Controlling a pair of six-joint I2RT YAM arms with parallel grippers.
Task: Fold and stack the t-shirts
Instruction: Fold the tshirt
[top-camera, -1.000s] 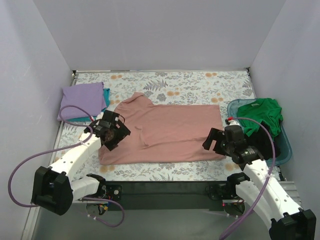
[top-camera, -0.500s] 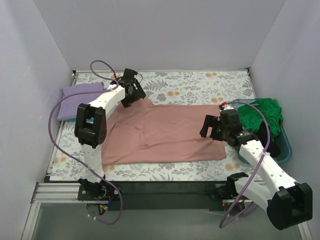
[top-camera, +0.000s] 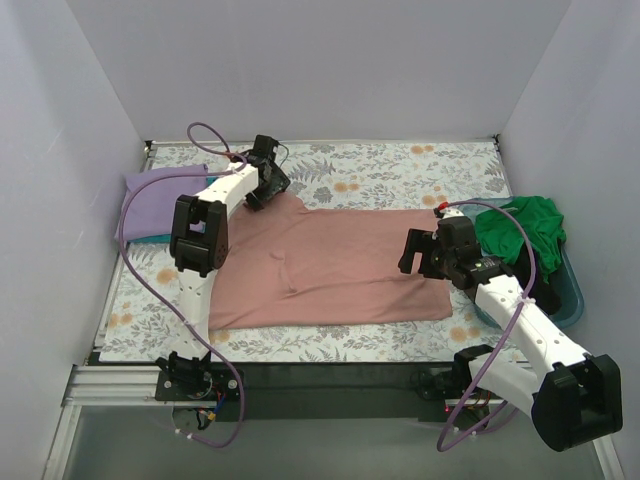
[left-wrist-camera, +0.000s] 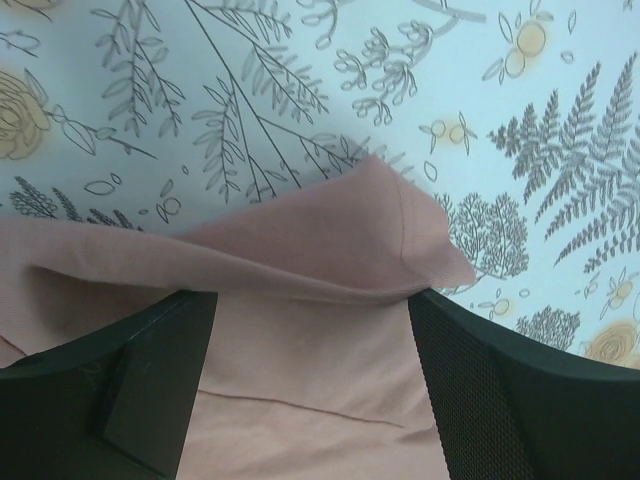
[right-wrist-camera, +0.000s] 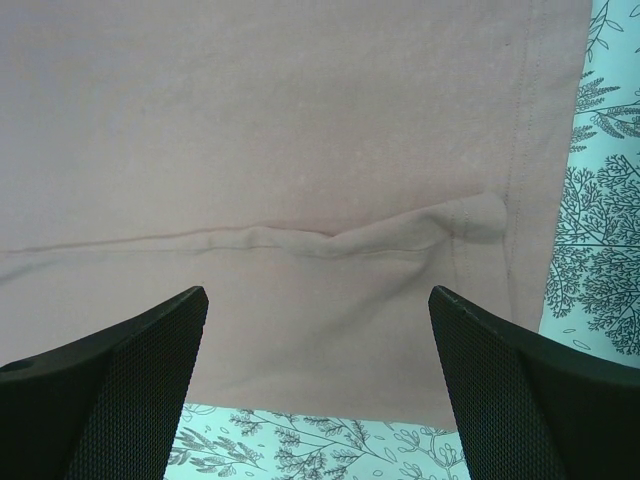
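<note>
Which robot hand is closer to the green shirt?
Right. The right gripper hangs over the pink shirt's right end, beside the green shirt; the left gripper is way over at the pink shirt's far-left corner.

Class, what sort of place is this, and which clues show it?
Probably a robot lab cell for folding laundry: plain walls box in a floral table, left arm and right arm mounted at its near edge, pink t-shirt spread between them.
</note>
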